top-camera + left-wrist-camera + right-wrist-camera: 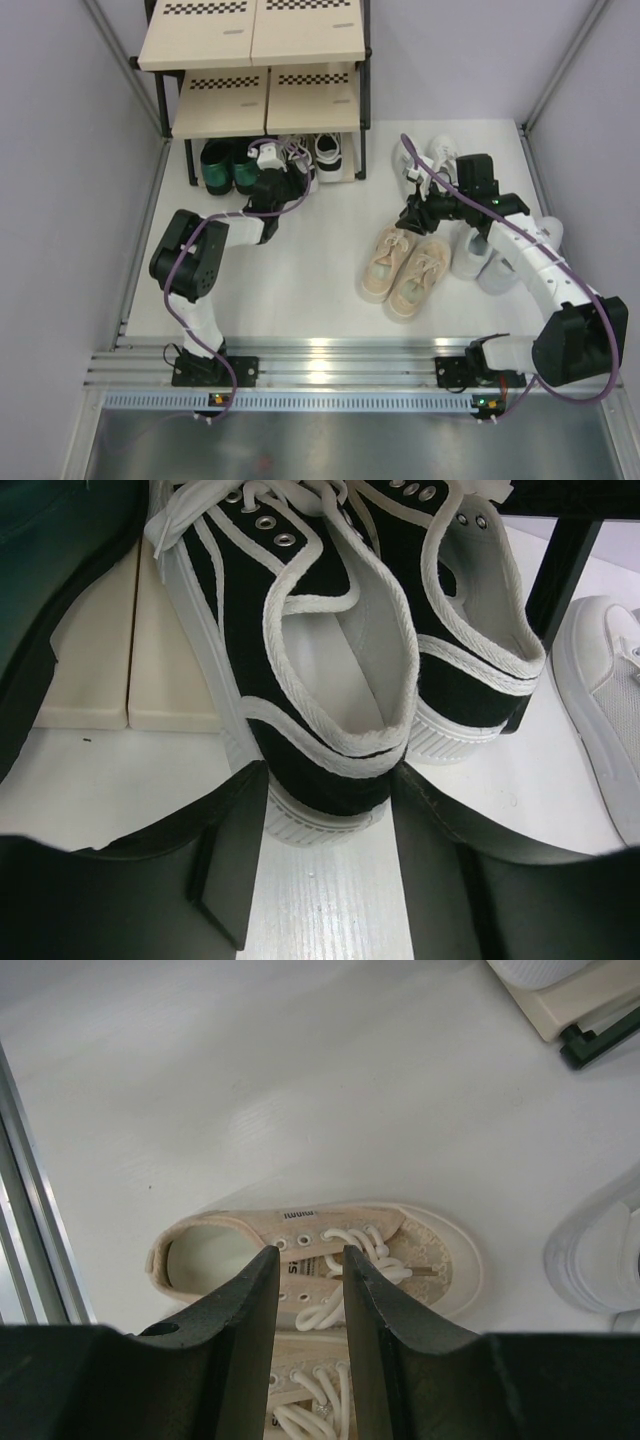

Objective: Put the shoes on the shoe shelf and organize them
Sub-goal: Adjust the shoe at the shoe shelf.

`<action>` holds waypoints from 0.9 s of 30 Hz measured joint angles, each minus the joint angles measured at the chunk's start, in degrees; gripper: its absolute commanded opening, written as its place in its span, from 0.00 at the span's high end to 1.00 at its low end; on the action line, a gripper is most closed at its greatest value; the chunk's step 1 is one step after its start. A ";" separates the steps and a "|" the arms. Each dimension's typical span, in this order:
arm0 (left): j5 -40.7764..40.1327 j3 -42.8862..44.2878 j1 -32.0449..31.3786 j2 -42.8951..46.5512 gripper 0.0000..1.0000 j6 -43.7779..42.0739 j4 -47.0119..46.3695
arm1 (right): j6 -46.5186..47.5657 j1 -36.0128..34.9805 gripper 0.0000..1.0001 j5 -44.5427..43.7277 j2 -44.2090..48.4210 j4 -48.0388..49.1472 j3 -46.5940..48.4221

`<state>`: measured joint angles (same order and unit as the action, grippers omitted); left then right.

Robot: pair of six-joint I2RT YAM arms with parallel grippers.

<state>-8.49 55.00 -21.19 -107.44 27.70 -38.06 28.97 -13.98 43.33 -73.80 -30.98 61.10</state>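
Note:
The shoe shelf [255, 40] stands at the back left. Dark green shoes [225, 165] sit on its bottom tier. My left gripper [282, 178] is at the shelf's front, and in the left wrist view [330, 780] its jaws close on the heel of a black-and-white sneaker [320, 680]. That sneaker's mate lies right beside it. My right gripper [408, 215] hovers over the beige sneakers [405, 265]. Its jaws [310, 1255] stand narrowly apart and empty above one beige sneaker [430, 1260].
A white sneaker [330, 150] sits on the table to the right of the black-and-white pair. A small white sneaker [432, 155] lies at the back right. Larger white sneakers [480, 255] lie right of the beige pair. Grey walls stand on both sides.

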 measured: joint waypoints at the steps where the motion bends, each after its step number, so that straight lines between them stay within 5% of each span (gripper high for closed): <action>1: -0.22 0.02 -0.04 0.00 0.46 0.09 0.13 | 0.00 0.00 0.68 0.00 0.00 0.00 0.00; 15: -0.13 0.76 0.90 0.02 0.49 1.38 2.25 | 0.44 0.02 0.68 -0.39 -0.63 0.00 0.00; 27: 1.84 1.14 2.78 1.90 0.25 2.71 3.65 | 2.51 -0.02 0.67 -1.68 -1.62 -0.81 0.04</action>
<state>-6.66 56.14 -18.41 -105.54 30.41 -34.41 31.48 -14.00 41.65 -75.42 -31.79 61.14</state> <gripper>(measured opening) 0.693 0.323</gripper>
